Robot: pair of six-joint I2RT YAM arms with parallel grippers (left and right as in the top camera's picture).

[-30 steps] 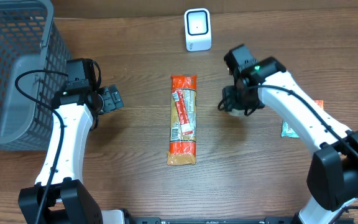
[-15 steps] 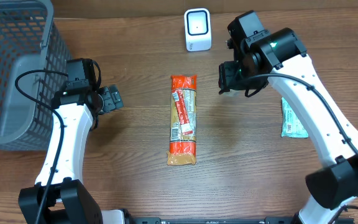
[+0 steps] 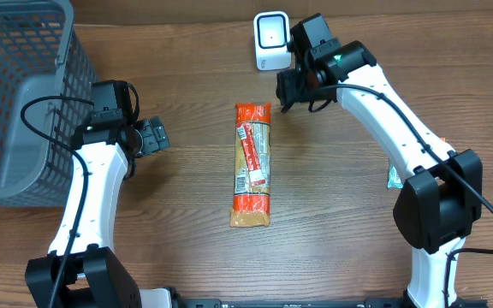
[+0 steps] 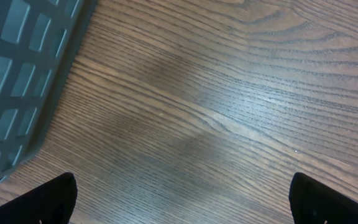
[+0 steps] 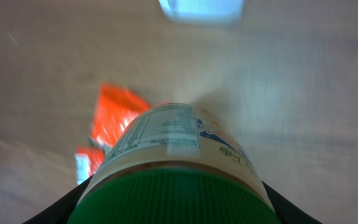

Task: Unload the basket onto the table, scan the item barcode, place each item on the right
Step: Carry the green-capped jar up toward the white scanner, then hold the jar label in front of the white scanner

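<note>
Near the table's far edge, a tan jar with a green ribbed lid hangs off the surface in the right gripper, whose fingers pinch its sides, just beside the small white box scanner. A pale printed label wraps the jar, its print too blurred to read. Bare brown wooden tabletop lies open between the jar and the long orange snack packet at centre. A teal packet lies further right. The left gripper hovers spread wide beside the grey mesh basket at the left edge.
</note>
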